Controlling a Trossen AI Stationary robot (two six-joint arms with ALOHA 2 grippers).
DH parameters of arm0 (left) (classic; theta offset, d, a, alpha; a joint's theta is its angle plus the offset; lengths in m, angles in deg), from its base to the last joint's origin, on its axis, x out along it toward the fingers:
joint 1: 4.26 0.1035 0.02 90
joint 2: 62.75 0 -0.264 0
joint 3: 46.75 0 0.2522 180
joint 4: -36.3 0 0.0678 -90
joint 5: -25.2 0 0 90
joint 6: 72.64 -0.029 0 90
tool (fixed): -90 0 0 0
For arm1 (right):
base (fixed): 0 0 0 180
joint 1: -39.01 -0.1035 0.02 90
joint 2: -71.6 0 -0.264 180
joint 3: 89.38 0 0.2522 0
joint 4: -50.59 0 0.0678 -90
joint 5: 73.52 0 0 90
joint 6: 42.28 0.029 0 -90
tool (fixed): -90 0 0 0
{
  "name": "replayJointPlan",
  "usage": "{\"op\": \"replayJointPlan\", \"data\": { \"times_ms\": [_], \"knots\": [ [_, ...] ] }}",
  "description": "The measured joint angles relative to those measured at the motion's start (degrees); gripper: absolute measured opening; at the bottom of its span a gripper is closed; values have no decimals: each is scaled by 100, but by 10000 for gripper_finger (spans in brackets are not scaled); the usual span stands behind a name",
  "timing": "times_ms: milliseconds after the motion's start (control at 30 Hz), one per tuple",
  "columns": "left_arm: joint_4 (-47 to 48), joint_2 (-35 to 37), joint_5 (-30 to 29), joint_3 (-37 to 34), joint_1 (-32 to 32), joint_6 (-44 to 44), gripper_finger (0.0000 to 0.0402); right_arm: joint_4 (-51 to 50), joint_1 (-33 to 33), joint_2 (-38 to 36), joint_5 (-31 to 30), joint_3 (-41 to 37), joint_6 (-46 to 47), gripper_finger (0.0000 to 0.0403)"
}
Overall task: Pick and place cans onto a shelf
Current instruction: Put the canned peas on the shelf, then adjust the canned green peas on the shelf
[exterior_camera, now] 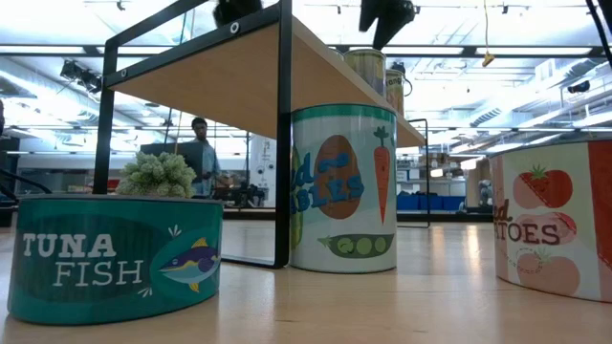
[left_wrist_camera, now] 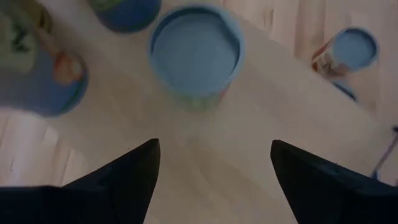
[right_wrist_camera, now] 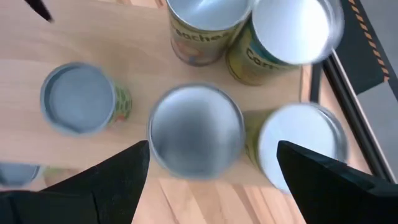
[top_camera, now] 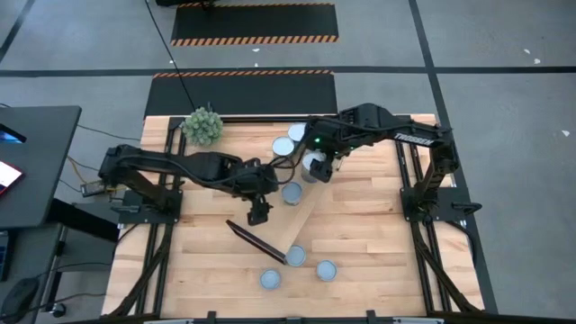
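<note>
The shelf (top_camera: 304,216), a long light-wood board on a black frame (exterior_camera: 283,143), runs slantwise across the table's middle. Several cans stand upright on it, among them one with a pale blue top (top_camera: 292,193) and a silvery one (top_camera: 313,166). Three cans stand on the table by the near edge: tuna (exterior_camera: 115,256), vegetables (exterior_camera: 342,186) and tomatoes (exterior_camera: 555,222). My left gripper (left_wrist_camera: 214,168) hangs open above the board, just short of the blue-topped can (left_wrist_camera: 196,53). My right gripper (right_wrist_camera: 211,171) is open above the silvery can (right_wrist_camera: 196,129), its fingers apart from it.
A green bushy plant (top_camera: 202,124) sits at the table's far left corner. In the right wrist view, other cans (right_wrist_camera: 292,31) crowd close around the silvery one at the shelf's far end. Bare tabletop lies to the left and right of the shelf. A person (exterior_camera: 201,153) stands in the room behind.
</note>
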Motion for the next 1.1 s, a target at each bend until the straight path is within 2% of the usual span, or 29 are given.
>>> {"op": "replayJointPlan", "data": {
  "times_ms": [100,200,400,567,800,1100],
  "knots": [
    [-295,-156,-36,0,0,75,311,-435,-93,-9,-85,251,73,359],
    [-452,-276,-132,2,-2,177,311,-361,-252,-212,-272,190,74,359],
    [-578,-419,-840,2,-78,320,306,-345,-602,-599,-1073,-201,99,359],
    [-680,-513,-979,4,-127,306,289,-243,-709,-897,-1070,-675,245,359],
    [-1013,-772,-1014,4,-118,297,263,397,-737,-1360,-1067,-1411,378,359],
    [-1114,-904,-1288,4,-107,239,223,842,-737,-1697,-965,-1959,487,359]
  ]
}}
